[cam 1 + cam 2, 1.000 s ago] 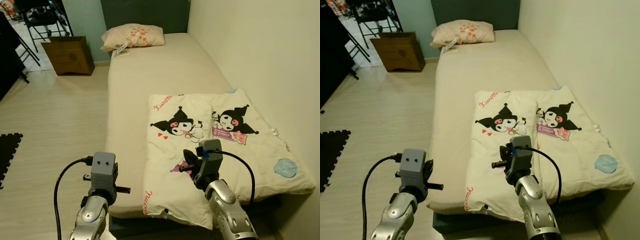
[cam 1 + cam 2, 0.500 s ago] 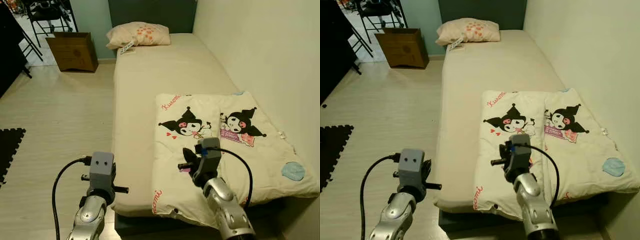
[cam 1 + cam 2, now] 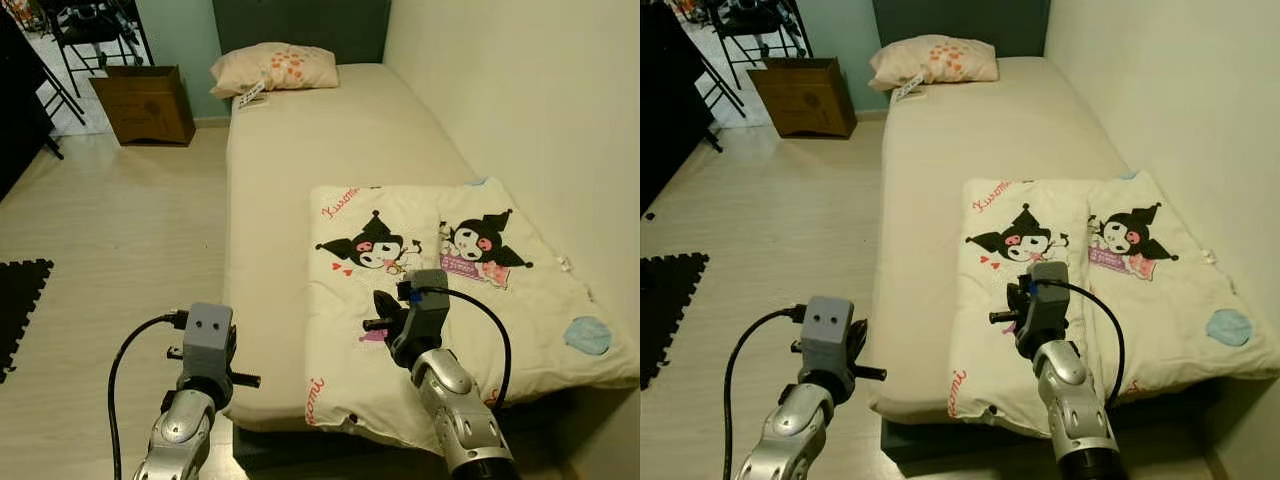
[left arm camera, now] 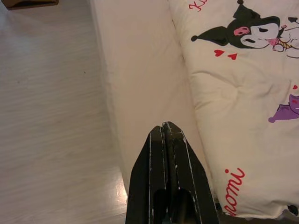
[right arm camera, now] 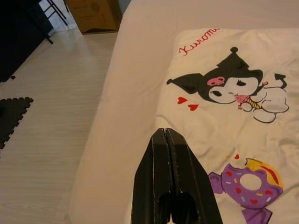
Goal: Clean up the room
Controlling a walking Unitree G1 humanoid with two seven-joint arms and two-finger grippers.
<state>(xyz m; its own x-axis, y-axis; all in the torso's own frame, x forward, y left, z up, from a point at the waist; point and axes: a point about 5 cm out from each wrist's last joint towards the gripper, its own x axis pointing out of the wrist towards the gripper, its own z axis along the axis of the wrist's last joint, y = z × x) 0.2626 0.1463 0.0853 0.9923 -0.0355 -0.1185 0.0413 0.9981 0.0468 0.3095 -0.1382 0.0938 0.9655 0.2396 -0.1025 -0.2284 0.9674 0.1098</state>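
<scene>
A small bedroom with a pale wood floor (image 3: 110, 230) and cream walls. A single bed (image 3: 330, 130) runs along the right-hand wall, its mattress bare.

On the near end of the bed lies a folded cream comforter (image 3: 455, 300) printed with black-eared cartoon characters, hearts and a doughnut. Its near edge hangs slightly over the foot of the mattress. A peach-patterned pillow (image 3: 275, 68) sits at the far head end, against a dark green headboard (image 3: 300, 20), with a small paper tag (image 3: 249, 95) just beside it.

The robot stands at the foot of the bed with both arms raised in front of it. The right tool (image 5: 169, 179) has its two black fingers pressed together, holding nothing, and hovers well above the comforter's near left portion, close to the doughnut print. The left tool (image 4: 168, 179), fingers likewise together and empty, hangs over the left edge of the mattress, beside the comforter's left border and not touching it.

This looks like the approach step, with nothing gripped yet. A likely next move is to part the fingers and lower them onto the comforter's edge or corner.

Farther off, a cardboard box (image 3: 143, 103) stands on the floor left of the bed, folding chairs (image 3: 75, 35) behind it, and a black foam mat (image 3: 20, 310) lies at the left.
</scene>
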